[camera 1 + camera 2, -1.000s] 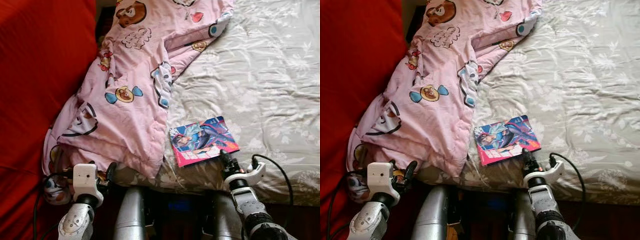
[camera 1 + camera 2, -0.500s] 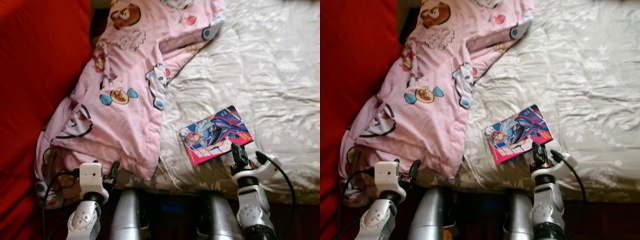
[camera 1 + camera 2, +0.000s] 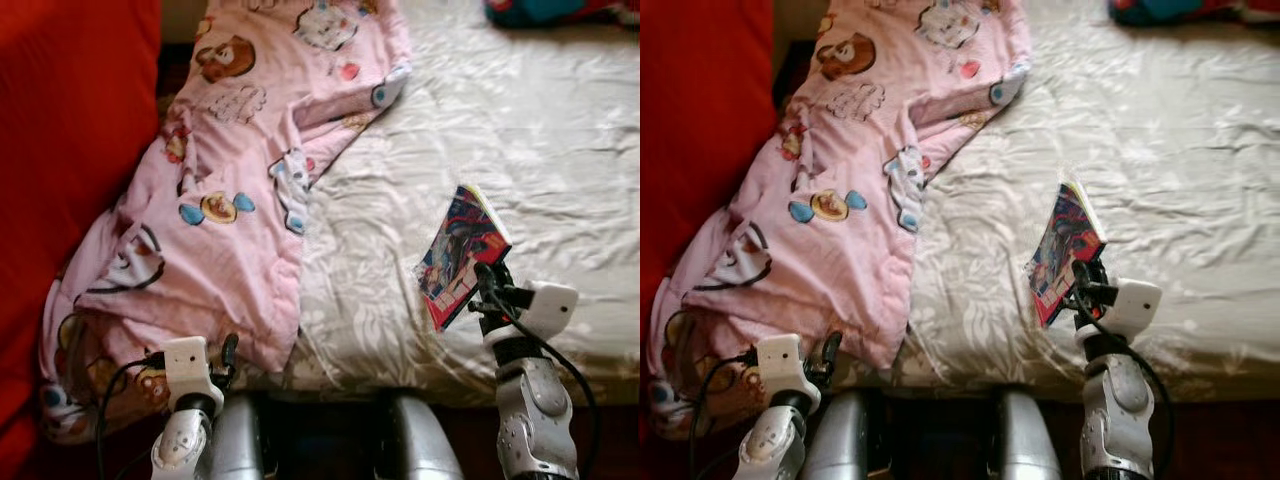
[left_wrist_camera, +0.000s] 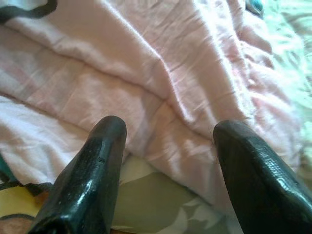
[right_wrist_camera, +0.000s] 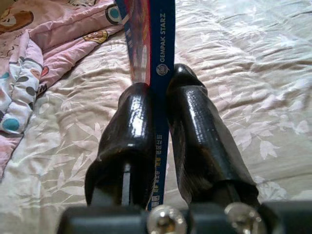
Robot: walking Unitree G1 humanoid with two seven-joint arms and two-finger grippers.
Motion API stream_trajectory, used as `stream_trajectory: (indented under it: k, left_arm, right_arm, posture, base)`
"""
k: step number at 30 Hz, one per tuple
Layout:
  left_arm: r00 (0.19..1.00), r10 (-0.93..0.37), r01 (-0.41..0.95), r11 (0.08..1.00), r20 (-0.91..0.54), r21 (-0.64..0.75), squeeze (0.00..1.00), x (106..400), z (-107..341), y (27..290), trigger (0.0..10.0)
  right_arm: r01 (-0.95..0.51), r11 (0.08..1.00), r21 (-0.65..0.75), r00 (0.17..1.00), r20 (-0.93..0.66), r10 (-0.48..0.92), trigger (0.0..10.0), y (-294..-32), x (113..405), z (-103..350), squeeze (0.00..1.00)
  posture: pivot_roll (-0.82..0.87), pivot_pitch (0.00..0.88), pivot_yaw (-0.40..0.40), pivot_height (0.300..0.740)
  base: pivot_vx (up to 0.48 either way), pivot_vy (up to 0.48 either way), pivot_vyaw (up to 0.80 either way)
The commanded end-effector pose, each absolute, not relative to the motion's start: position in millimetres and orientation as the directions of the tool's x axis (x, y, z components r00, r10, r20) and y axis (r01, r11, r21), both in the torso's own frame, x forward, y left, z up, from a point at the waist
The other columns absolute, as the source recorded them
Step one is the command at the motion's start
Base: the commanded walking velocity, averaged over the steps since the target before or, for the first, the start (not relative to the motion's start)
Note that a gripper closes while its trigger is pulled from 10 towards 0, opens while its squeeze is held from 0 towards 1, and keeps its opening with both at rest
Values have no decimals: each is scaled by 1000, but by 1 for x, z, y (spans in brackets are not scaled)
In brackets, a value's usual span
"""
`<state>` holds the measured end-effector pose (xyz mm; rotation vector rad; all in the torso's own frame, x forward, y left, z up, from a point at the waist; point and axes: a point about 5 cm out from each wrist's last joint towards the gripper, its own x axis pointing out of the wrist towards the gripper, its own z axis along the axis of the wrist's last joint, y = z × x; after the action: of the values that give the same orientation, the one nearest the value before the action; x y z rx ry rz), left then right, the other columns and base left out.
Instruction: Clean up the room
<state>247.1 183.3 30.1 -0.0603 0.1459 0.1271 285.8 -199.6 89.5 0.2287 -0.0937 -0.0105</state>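
A comic book (image 3: 458, 254) with a blue, pink and red cover stands on edge, lifted off the grey floral bedsheet (image 3: 560, 150). My right gripper (image 3: 487, 290) is shut on its lower edge; in the right wrist view the blue spine (image 5: 162, 58) sits pinched between the two black fingers (image 5: 131, 126). My left gripper (image 3: 228, 352) is open at the bed's near edge, its fingers (image 4: 102, 146) spread just short of the pink cartoon-print blanket (image 3: 230, 190).
The pink blanket (image 3: 830, 180) drapes over the bed's left side and hangs off the front corner. A red surface (image 3: 70, 130) rises at the left. A blue and red object (image 3: 550, 10) lies at the far right of the bed.
My right gripper has lifted the comic book off the sheet and tipped it from flat to standing on edge. The camera has shifted, bringing more of the bed into view.
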Motion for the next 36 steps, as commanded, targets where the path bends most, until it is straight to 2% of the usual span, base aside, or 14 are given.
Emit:
stream_trajectory:
  k: [1, 3, 9, 15, 20, 26, 30, 36]
  left_arm:
    - [967, 154, -169, 984, -201, -57, 0, 236, 17, 188, 10000]
    - [958, 160, -178, 982, -238, -60, 0, 231, 6, 189, 10000]
    - [922, 173, -205, 977, -346, -58, 0, 220, -18, 196, 10000]
    - [883, 152, -200, 978, -443, -65, 0, 213, -36, 201, 10000]
    - [856, 166, -211, 977, -489, -39, 0, 208, -45, 206, 10000]
    - [795, 119, -128, 991, -595, 27, 0, 198, -59, 211, 10000]
    - [771, 122, -129, 991, -624, 34, 0, 195, -63, 213, 10000]
    - [786, 112, -146, 989, -608, -7, 0, 204, -61, 203, 10000]
  right_arm:
    - [11, 975, 224, 996, 87, -31, 10000, -199, 283, 88, 0]
    - [24, 975, 221, 997, 63, -39, 10000, -198, 281, 83, 0]
    - [56, 973, 225, 998, 24, -63, 10000, -201, 281, 77, 0]
    - [86, 968, 234, 996, 8, -90, 10000, -204, 285, 76, 0]
    - [103, 968, 229, 994, -3, -105, 10000, -206, 285, 73, 0]
    - [101, 975, 199, 995, 2, -104, 10000, -204, 292, 75, 0]
    - [100, 975, 200, 995, 1, -102, 10000, -203, 294, 74, 0]
    - [108, 974, 200, 994, 2, -111, 10000, -203, 296, 73, 0]
  posture:
    - [-38, 134, -36, 679]
    - [-35, 100, -32, 694]
    - [-44, 77, -29, 729]
    - [-46, 132, -49, 729]
    - [-41, 127, -54, 729]
    - [-37, 139, -61, 729]
    - [-52, 125, -58, 729]
    - [-55, 105, -68, 729]
  base:
    - [0, 0, 0]
    - [0, 0, 0]
    - [0, 0, 0]
    - [0, 0, 0]
    - [0, 0, 0]
    - [0, 0, 0]
    - [0, 0, 0]
    - [0, 0, 0]
